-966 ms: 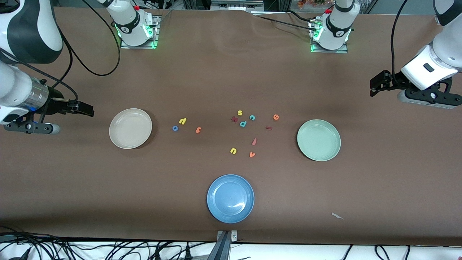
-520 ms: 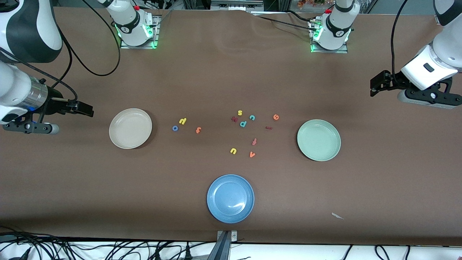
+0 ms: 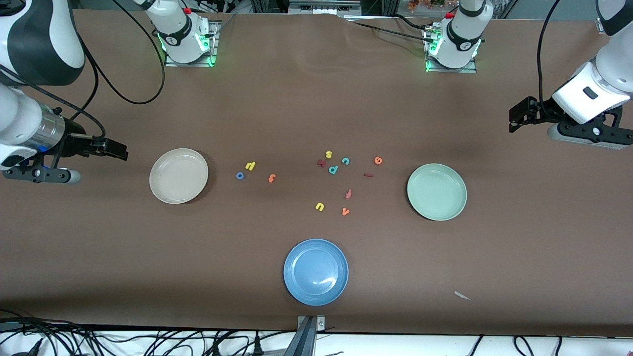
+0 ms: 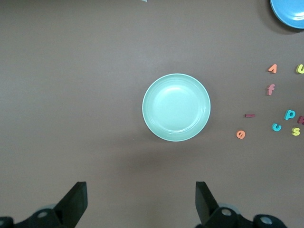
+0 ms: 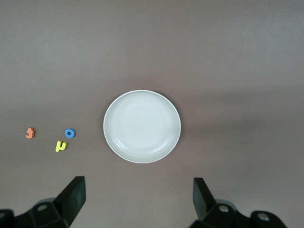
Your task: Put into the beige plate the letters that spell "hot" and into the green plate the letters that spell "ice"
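Brown desk, both arms parked at its ends, nothing sorted yet.

Going across the front view, we see the right gripper [image 3: 121, 149] over bare desk at the right arm's end, fingers [image 5: 71, 197] spread wide, holding nothing. Next comes the beige plate [image 3: 178, 175], with no letters in it. Just beside it toward the middle sit the blue o [image 3: 240, 175], the yellow h [image 3: 250, 165] and the orange t [image 3: 271, 178], all flat on the desk.

Mid-desk cluster: yellow s [image 3: 328, 154], teal p [image 3: 333, 169], teal c [image 3: 345, 160], yellow u [image 3: 319, 206], pinkish f [image 3: 348, 193], orange v [image 3: 345, 211]. Dark red i [image 3: 368, 174] and orange e [image 3: 378, 159] lie closest to the green plate [image 3: 436, 191], which also has no letters in it.

Blue plate [image 3: 315, 271] sits nearest the front camera.

Left gripper [image 3: 515, 118] hangs over bare desk at the left arm's end, fingers [image 4: 204, 202] wide apart, holding nothing.
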Controlling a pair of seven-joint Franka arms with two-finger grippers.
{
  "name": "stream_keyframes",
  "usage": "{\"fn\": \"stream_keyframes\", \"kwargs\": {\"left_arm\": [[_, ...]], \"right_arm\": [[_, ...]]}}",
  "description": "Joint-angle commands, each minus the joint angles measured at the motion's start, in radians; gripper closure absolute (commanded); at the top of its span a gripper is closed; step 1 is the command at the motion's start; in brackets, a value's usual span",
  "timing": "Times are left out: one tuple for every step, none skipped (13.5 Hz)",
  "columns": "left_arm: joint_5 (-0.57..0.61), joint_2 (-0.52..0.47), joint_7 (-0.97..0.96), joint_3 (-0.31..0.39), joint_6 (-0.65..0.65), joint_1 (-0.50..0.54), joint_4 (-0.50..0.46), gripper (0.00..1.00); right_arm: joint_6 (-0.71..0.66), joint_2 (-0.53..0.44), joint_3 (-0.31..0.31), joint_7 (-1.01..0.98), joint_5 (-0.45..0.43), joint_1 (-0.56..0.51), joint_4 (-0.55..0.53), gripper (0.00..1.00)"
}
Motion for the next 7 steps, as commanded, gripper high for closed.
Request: {"fn": "stream_keyframes", "kwargs": {"left_arm": [[0.018, -0.006, 0.019, -0.004, -0.008, 0.005, 0.002, 0.00], [0.018, -0.006, 0.017, -0.004, -0.008, 0.005, 0.003, 0.00], [0.018, -0.006, 0.016, -0.006, -0.008, 0.005, 0.002, 0.00], [0.018, -0.006, 0.014, -0.007, -0.008, 0.005, 0.002, 0.00], [0.018, -0.006, 0.014, -0.006, -0.008, 0.005, 0.003, 0.00], [0.013, -0.004, 0.014, -0.004, -0.004, 0.005, 0.003, 0.00], [0.013, -0.003, 0.016, -0.004, -0.002, 0.005, 0.011, 0.00]], "right_arm": [[-0.008, -0.019, 0.002, 0.001, -0.004, 0.001, -0.006, 0.00], [-0.008, -0.020, 0.002, 0.001, -0.004, 0.001, -0.006, 0.00], [-0.010, -0.020, 0.004, 0.003, -0.004, 0.001, -0.006, 0.00], [-0.010, -0.020, 0.004, 0.001, -0.004, 0.001, -0.006, 0.00], [-0.010, -0.019, 0.004, 0.003, -0.004, 0.001, -0.006, 0.00], [-0.010, -0.019, 0.004, 0.001, -0.004, 0.001, -0.006, 0.00], [-0.011, -0.020, 0.004, 0.001, -0.002, 0.001, -0.006, 0.00]]}}
